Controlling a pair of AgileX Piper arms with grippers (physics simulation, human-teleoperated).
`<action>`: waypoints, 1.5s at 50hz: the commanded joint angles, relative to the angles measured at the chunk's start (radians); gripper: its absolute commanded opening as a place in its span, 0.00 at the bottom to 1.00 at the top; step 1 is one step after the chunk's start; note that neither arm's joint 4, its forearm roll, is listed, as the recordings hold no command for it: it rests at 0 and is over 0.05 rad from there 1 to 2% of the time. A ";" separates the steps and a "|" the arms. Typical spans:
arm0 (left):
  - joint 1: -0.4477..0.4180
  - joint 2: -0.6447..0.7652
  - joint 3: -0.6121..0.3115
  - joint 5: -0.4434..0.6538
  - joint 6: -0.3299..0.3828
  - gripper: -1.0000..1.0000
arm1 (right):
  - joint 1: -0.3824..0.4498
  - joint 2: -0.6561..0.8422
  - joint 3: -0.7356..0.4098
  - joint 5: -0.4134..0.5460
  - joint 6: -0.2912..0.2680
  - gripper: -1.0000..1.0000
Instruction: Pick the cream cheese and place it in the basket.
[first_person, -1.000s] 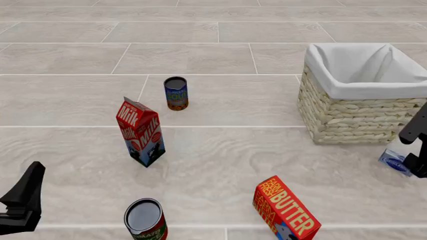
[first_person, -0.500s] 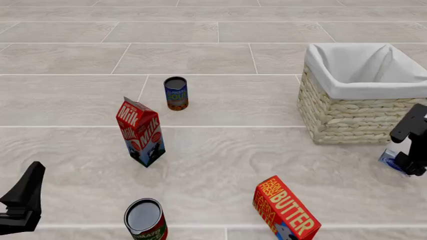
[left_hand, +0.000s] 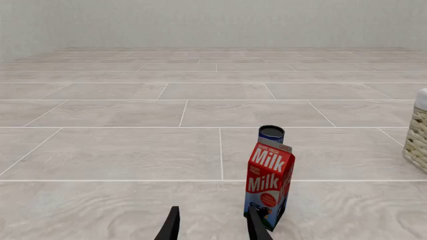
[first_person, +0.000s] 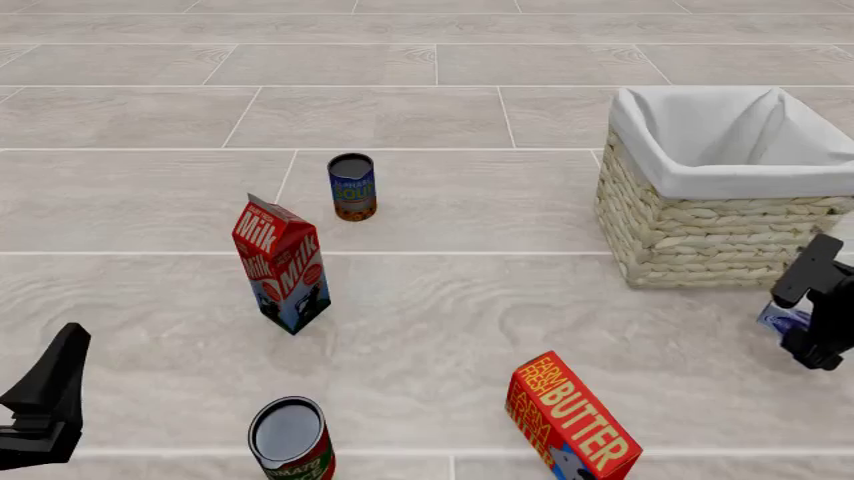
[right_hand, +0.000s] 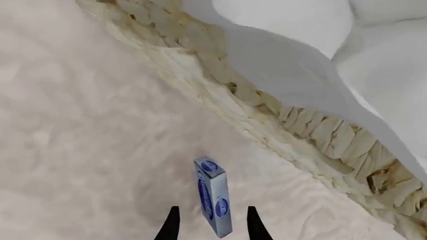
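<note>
The right gripper (right_hand: 210, 226) hangs over the cream cheese (right_hand: 213, 202) with its fingers apart, one on each side of the thin box, which stands on its narrow edge on the floor just beside the near wall of the basket (right_hand: 287, 112). Because the box is balanced on edge and the fingers have little spare room, an off-centre descent could tip it flat or push it against the wicker. The left gripper (left_hand: 212, 227) idles near the milk carton (left_hand: 268, 185), fingers also parted.
</note>
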 joint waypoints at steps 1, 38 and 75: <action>0.000 0.000 0.000 0.000 0.000 1.00 | -0.018 0.041 -0.024 -0.014 -0.031 1.00; 0.000 0.000 0.000 0.000 0.000 1.00 | -0.013 0.151 0.014 -0.156 -0.050 0.00; 0.000 0.000 0.000 0.000 0.000 1.00 | 0.161 -0.181 0.302 -0.228 0.011 0.00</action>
